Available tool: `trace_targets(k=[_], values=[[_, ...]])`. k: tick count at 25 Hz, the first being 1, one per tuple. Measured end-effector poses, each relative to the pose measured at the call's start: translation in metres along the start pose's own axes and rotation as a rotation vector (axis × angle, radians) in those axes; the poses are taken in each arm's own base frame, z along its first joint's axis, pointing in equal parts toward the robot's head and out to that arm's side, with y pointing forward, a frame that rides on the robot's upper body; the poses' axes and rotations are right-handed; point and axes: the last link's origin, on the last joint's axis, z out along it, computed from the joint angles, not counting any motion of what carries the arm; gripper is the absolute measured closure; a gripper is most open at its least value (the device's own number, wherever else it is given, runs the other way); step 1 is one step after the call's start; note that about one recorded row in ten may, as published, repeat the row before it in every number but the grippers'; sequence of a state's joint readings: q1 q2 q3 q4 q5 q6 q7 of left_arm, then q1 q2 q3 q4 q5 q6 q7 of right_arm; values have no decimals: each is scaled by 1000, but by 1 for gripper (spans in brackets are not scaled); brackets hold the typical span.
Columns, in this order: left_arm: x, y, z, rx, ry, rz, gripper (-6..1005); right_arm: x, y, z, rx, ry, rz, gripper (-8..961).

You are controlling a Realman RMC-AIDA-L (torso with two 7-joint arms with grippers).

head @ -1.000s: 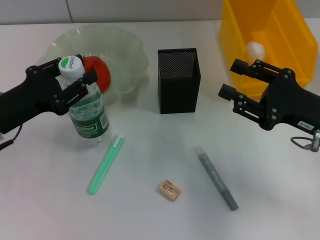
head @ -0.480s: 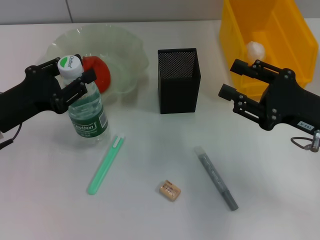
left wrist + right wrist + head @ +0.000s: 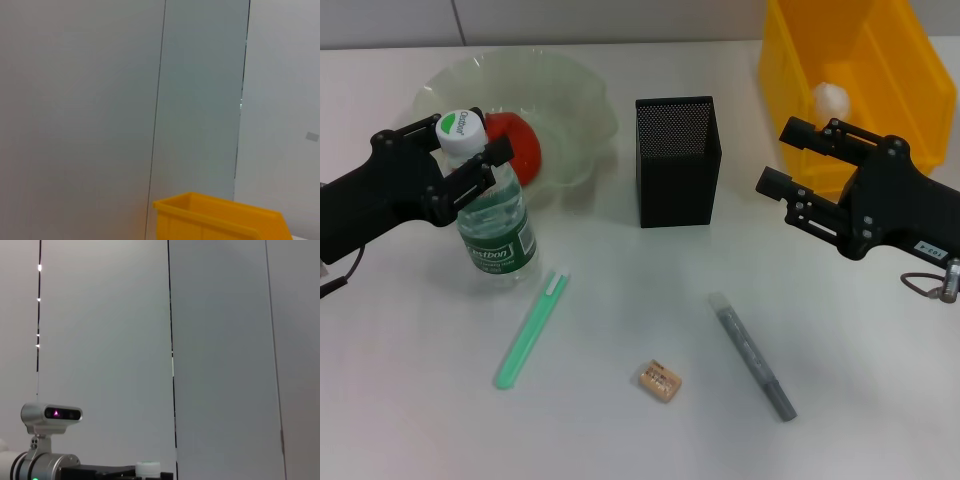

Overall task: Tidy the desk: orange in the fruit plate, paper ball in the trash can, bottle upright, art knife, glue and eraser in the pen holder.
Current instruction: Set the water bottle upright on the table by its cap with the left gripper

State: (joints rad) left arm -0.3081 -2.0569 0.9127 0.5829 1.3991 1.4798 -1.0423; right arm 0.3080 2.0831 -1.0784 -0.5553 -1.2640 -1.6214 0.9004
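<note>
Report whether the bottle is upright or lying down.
Upright: the bottle stands on its base, white cap up, with the left gripper around its neck.

Open counter (image 3: 620, 300) between glue (image 3: 531, 330) and art knife (image 3: 753, 356); eraser (image 3: 659, 382) at 6 o'clock, pen holder (image 3: 677, 160) blocking 12 o'clock.

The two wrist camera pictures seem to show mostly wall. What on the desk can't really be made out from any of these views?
- Orange: head view, partly hidden behind the bottle and the left gripper.
- Trash can: cut off by the top edge; the right gripper covers its front. Left wrist view shows only its rim.
- Pen holder: inside not visible.
- Eraser: printing too small to read.
</note>
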Motion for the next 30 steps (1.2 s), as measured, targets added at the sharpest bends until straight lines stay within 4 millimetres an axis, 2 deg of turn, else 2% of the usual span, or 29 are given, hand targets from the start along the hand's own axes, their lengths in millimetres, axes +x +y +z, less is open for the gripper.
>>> trace_targets(k=[23,30], values=[[2,-1,-1,1,11,-3,414,2,1,-1,2,3,13,380],[21,6,-4,-69,115,-13,414,3,2,-2,5,4,14,379]])
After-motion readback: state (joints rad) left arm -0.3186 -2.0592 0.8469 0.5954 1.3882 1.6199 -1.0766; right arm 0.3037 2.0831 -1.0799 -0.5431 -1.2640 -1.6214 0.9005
